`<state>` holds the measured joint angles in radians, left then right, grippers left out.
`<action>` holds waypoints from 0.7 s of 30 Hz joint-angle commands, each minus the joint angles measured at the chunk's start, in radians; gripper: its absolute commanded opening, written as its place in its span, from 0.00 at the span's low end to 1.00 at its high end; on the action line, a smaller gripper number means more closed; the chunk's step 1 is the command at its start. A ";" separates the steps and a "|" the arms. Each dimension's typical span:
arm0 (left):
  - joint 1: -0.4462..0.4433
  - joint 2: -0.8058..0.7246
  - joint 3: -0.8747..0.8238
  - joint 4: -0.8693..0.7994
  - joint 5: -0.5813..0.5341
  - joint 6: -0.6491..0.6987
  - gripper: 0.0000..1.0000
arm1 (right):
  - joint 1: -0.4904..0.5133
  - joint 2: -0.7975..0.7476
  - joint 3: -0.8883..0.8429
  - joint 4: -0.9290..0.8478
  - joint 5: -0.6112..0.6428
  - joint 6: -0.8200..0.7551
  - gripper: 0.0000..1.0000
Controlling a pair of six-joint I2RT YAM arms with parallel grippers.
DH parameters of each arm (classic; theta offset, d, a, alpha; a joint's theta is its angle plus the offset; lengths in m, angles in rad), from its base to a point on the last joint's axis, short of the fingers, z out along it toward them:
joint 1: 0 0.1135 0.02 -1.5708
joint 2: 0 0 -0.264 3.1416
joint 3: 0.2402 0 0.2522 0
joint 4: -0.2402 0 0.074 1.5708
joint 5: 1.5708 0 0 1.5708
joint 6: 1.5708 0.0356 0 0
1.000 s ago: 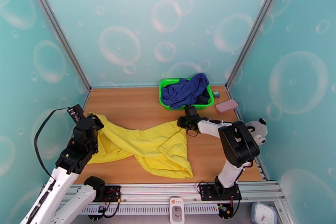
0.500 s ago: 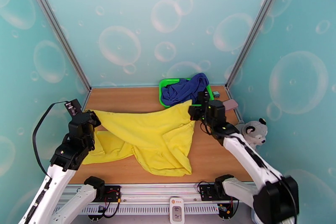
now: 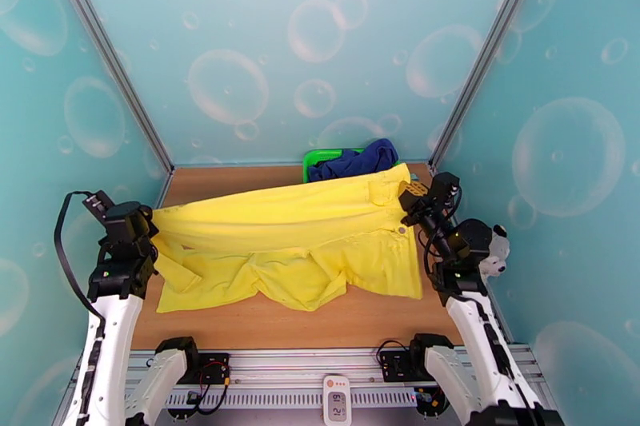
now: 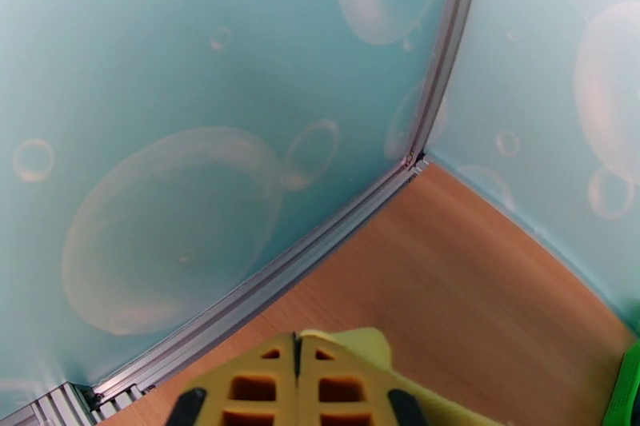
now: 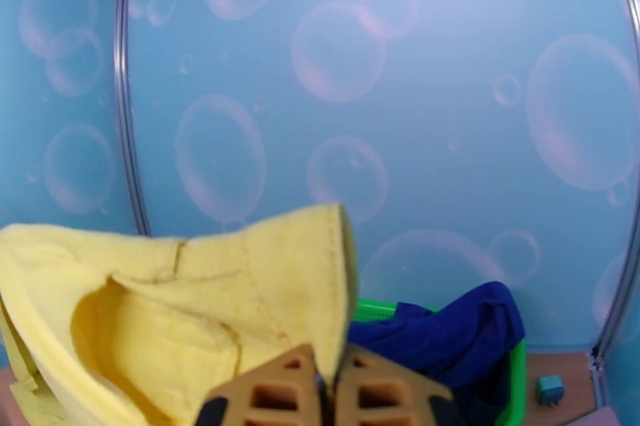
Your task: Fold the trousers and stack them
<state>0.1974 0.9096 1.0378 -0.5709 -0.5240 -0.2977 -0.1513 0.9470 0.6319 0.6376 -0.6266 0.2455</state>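
The bright yellow trousers [image 3: 288, 236] hang stretched across the table between my two grippers, their lower part draping onto the wood. My left gripper [image 3: 152, 221] is shut on the left end of the trousers. In the left wrist view a fold of yellow fabric [image 4: 356, 344] is pinched between the closed fingers of the left gripper [image 4: 298, 376]. My right gripper [image 3: 410, 202] is shut on the waistband end at the right. The right wrist view has the waistband [image 5: 208, 300] rising from the shut right gripper [image 5: 332, 388].
A green basket [image 3: 314, 157] holding a dark blue cloth [image 3: 360, 160] stands at the back, partly behind the trousers; the basket rim [image 5: 516, 376] and blue cloth [image 5: 448, 340] are close ahead of the right wrist. A plush toy [image 3: 490, 248] lies at the right edge. Walls close in on three sides.
Both grippers have risen and pulled apart, the left going left and the right going right. The trousers went from a loose, sagging length to a wide stretched span, hiding more of the basket.
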 commanded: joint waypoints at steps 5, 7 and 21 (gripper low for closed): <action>0.080 0.121 0.117 0.155 0.153 -0.003 0.00 | 0.060 0.275 0.175 0.460 -0.096 0.176 0.00; 0.087 0.160 0.172 0.173 0.170 -0.001 0.00 | 0.116 0.327 0.248 0.411 -0.052 0.091 0.00; 0.143 0.087 0.225 -0.053 0.194 -0.146 0.00 | 0.029 0.326 0.079 0.915 -0.225 0.349 0.00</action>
<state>0.3290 1.0458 1.3952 -0.5213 -0.3202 -0.3576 -0.0631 1.3384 0.8845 1.2949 -0.7593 0.4358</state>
